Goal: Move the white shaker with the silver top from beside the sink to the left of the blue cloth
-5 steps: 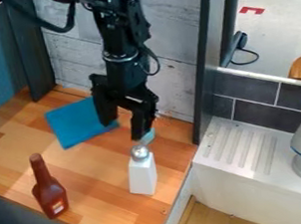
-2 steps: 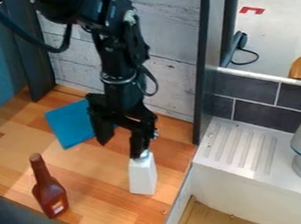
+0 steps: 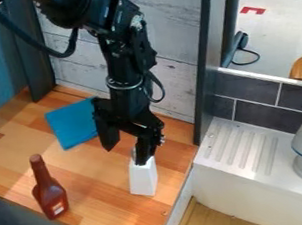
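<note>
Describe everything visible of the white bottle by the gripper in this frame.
The white bottle stands upright on the wooden counter, near its right edge in the picture. Its body is plain, smooth and angular with flat sides, narrowing towards the top; it looks like plastic or ceramic. One of the open gripper's fingers covers most of its top, so the cap is largely hidden, and whether they touch can't be told.

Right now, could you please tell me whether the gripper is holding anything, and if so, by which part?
Nothing is held: the gripper is open, with one finger in front of the top of the white bottle.
</note>
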`<state>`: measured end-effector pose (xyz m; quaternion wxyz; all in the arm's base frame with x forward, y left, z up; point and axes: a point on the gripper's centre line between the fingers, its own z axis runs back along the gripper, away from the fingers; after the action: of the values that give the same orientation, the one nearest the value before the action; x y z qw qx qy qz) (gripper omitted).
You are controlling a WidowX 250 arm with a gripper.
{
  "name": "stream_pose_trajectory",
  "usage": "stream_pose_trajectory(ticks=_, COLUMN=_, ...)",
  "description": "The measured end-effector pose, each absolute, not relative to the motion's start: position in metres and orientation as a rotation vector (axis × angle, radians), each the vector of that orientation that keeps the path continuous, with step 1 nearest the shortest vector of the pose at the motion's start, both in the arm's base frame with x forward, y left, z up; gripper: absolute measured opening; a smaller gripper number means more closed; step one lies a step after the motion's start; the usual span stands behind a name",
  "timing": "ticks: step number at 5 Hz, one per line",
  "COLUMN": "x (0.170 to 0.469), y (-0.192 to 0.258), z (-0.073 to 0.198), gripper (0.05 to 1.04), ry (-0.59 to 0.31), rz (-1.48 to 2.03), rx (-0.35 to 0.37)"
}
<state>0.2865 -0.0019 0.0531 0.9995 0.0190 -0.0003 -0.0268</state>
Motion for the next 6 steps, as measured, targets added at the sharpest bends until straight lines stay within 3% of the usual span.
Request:
stream_pose_trajectory(ticks=4, x=0.287, y=-0.007, z=0.034, gripper=1.001, ry=0.041, rz=-0.079, rx=0.142)
stream_pose_trajectory(ticks=5, x=0.294, y=-0.007, z=0.026, gripper=0.948, ry=0.059, rz=-0.081, rx=0.140)
stream_pose_trajectory(ticks=6, x=0.298, y=-0.009, z=0.023, gripper=0.706, ry=0.063, rz=-0.082, rx=0.127)
